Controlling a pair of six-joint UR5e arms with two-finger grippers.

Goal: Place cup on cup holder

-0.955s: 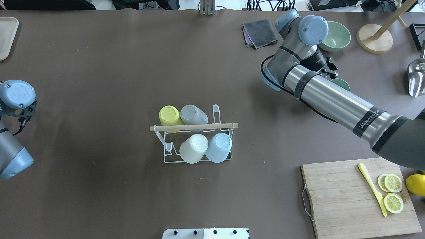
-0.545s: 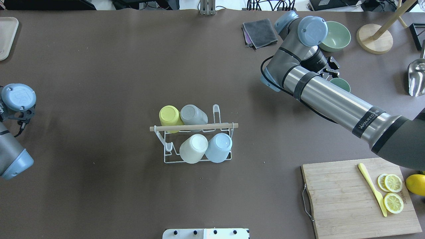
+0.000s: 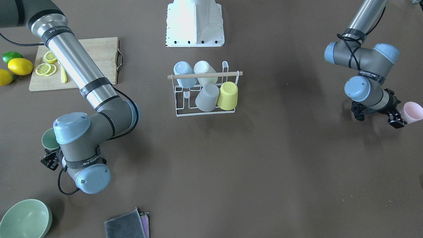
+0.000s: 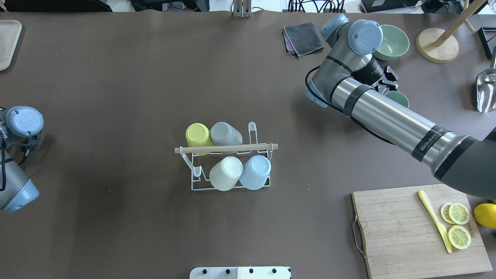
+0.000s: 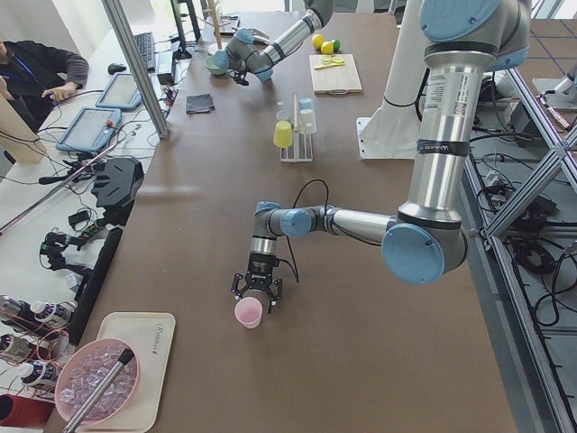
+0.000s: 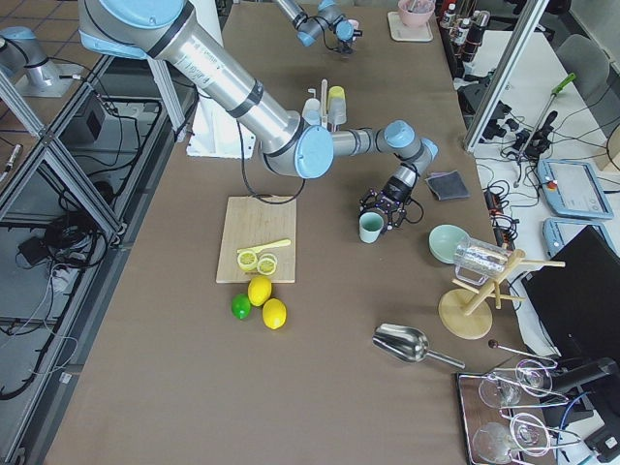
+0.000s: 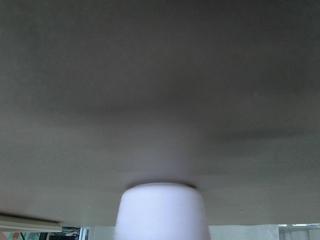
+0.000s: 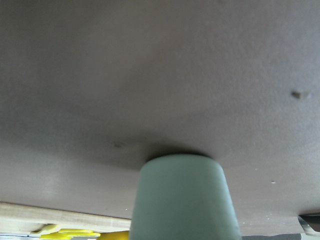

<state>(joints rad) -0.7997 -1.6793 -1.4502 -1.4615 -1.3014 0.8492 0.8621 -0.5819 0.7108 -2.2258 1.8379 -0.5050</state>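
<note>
The pink cup (image 3: 413,111) and green cup (image 6: 371,229) look light, stiff and slick, so grip them around the sides. The left gripper (image 3: 398,115) and right gripper (image 6: 383,215) are at them; neither is clamped yet.

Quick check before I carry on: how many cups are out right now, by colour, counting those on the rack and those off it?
yellow cup: 1
grey cup: 1
cream cup: 1
light blue cup: 1
pink cup: 1
green cup: 1
Total: 6 cups, of which 4 are on the cup holder and 2, pink and green, are off it.
</note>
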